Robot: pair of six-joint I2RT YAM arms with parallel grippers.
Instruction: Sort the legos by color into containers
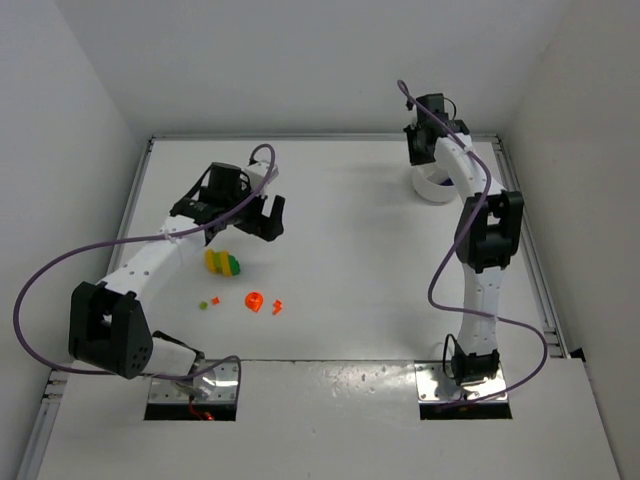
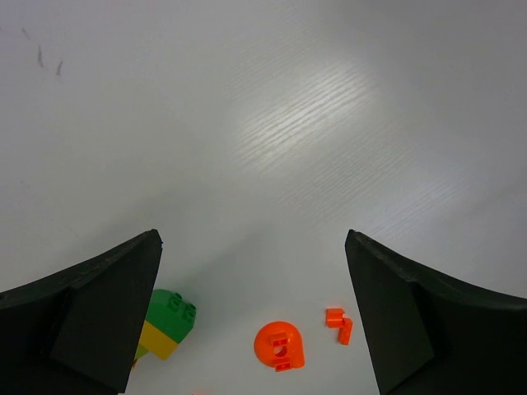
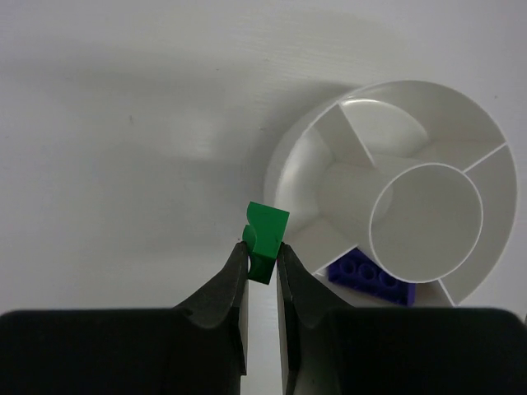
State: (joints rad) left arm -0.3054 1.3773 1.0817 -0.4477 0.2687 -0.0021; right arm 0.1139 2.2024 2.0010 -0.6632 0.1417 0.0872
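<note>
Jaws of the right gripper clench a green lego beside the dish; left gripper gapes.

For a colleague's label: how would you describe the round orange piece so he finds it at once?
Start at the left arm. Nearer its base than the yellow-green stack lies the round orange piece; the orange bit beside it is smaller and angular.

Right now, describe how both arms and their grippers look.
Both the left arm and the right arm have white links with black joint housings, and they stand on bare metal base plates. A purple cable loops beside each. The left gripper and the right gripper have matte black, tapering fingers.
</note>
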